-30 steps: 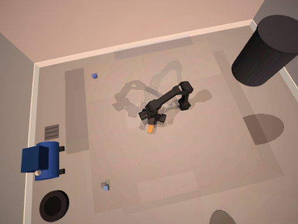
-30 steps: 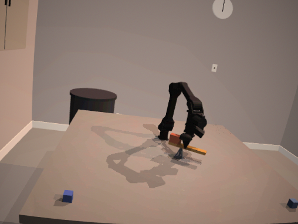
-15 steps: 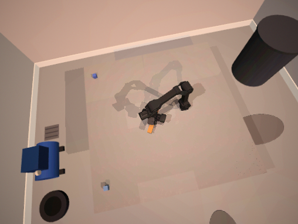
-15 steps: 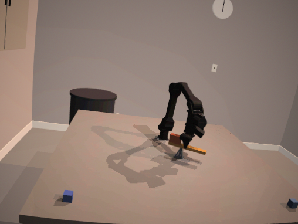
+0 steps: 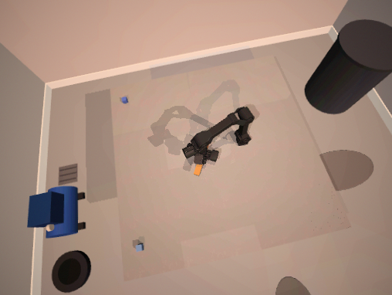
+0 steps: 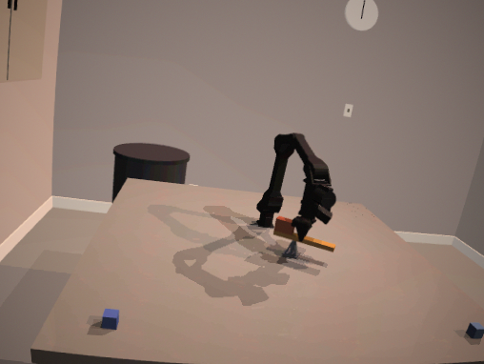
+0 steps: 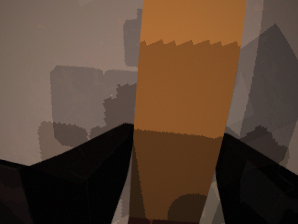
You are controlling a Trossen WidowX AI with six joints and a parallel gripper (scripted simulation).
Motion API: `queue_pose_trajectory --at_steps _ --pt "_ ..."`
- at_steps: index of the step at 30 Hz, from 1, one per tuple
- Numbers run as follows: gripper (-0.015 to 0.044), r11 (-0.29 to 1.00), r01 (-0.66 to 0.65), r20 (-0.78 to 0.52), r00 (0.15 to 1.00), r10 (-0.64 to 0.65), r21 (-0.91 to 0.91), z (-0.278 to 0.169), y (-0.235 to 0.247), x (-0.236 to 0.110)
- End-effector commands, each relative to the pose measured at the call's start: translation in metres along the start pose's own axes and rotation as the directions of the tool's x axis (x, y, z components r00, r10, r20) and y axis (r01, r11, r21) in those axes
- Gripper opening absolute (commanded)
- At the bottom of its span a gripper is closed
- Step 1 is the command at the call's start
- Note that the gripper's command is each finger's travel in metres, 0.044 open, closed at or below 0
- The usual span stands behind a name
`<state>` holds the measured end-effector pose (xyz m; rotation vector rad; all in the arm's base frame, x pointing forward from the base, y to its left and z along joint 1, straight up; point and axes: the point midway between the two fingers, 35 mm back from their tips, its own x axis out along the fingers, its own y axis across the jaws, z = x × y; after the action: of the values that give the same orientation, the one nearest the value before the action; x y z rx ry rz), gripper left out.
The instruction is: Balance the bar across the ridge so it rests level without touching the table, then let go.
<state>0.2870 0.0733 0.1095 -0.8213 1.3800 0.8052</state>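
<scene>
The long orange bar [image 5: 197,170] [image 6: 320,244] [image 7: 187,90] carries a red block [image 6: 284,225] at its end nearer the arm's base. The bar lies across the top of the small grey ridge [image 6: 292,250], with both ends above the table. It slopes in the exterior view, but I cannot tell whether it is truly level. My gripper [image 6: 301,237] [image 7: 174,139] points down over the bar's middle. It is slightly open, with one finger close beside each side of the bar. The fingers hide the contact between bar and ridge.
A blue cube [image 5: 124,100] [image 6: 110,318] and a lighter blue cube [image 5: 139,247] [image 6: 475,330] stand on the table [image 6: 191,329], far from the arm. A large dark cylinder [image 5: 347,66] [image 6: 150,167] stands beyond the table's edge.
</scene>
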Motion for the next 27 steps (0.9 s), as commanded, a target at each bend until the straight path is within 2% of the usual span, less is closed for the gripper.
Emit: queue_pose_trajectory --at_steps 1,12,22,25,27 --pt "0.0185 1.0 -0.001 -0.001 1.0 0.001 0.0 0.0 0.0 0.0" --pt "0.0185 1.0 -0.001 -0.001 1.0 0.001 0.0 0.0 0.0 0.0" --pt "0.044 1.0 -0.001 -0.001 1.0 0.001 0.0 0.0 0.0 0.0" --pt "0.044 1.0 -0.001 -0.001 1.0 0.001 0.0 0.0 0.0 -0.002" --pt "0.044 1.0 0.0 0.0 1.0 0.0 0.0 0.002 -0.002 -0.016"
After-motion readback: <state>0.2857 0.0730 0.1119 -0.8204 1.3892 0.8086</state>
